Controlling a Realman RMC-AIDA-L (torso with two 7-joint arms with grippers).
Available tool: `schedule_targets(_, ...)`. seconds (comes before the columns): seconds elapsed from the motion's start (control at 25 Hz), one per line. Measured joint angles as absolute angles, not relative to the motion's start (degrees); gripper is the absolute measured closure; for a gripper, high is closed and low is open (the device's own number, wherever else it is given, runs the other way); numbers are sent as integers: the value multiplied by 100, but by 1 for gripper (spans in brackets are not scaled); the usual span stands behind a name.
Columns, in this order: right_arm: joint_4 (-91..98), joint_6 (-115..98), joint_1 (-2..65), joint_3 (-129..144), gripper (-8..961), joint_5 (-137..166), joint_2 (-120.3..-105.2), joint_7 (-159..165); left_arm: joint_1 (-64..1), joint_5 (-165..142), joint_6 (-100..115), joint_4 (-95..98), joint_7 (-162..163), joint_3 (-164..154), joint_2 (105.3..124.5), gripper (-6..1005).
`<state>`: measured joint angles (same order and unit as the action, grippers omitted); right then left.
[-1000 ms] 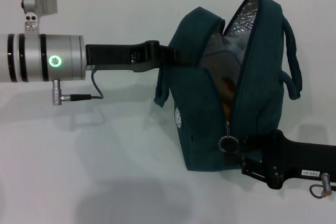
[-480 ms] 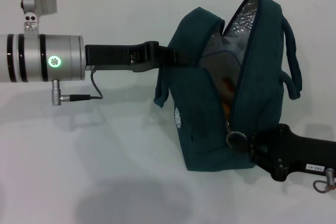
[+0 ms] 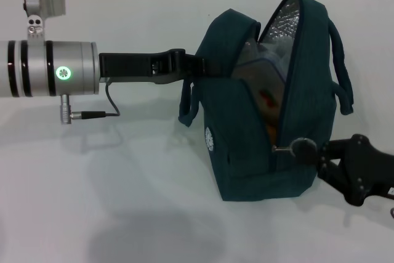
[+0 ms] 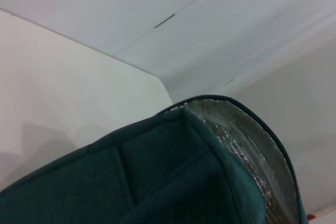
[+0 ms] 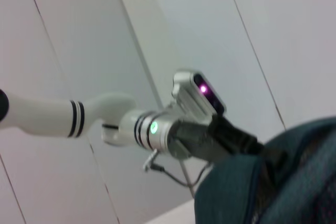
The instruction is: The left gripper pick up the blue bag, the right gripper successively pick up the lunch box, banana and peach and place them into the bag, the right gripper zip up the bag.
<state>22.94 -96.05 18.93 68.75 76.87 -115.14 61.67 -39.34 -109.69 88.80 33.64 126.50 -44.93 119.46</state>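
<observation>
Two grippers are engaged with the blue bag [image 3: 246, 146], which stands upright on the white counter [image 3: 123, 177], toward its right side. The left gripper [image 3: 200, 66] is extended level from the left on its silver wrist, and its black fingers are seen pinched on the bag's upper left edge, by the handle [image 3: 188, 106] that hangs down that side. The bag's mouth is gaping along the top and partway down the front, so that the silver foil lining [image 3: 284, 23] is exposed. Inside the opening, the clear lunch box [image 3: 261, 69] is visible with its blue rim, and below it an orange-yellow strip of the banana [image 3: 271, 129] is seen. The peach cannot be made out.

The right gripper [image 3: 317, 151] is brought in low from the right edge of the counter, at the bag's lower front, and its fingertips are closed on the ring zip pull [image 3: 301, 147], which is drawn out sideways from the zip line. The small white logo [image 3: 209, 139] is shown on the bag's left face.

In the left wrist view only the bag's rim [image 4: 157, 150] and foil are seen. In the right wrist view the left gripper's wrist [image 5: 152, 128] with its green light is seen beyond the bag's fabric [image 5: 236, 192].
</observation>
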Motion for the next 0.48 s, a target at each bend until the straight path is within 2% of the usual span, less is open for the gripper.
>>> schedule_targets(0.44, 2259, -9824, 2113, 6843, 944, 7266, -11552, 5918, -3764, -10682, 8922, 3273, 11886, -4503, 11970, 957)
schedule_targets(0.48, 2253, -9825, 2118, 6842, 944, 7258, -11553, 5903, -3704, -10550, 8928, 3261, 11773, -4504, 11970, 932)
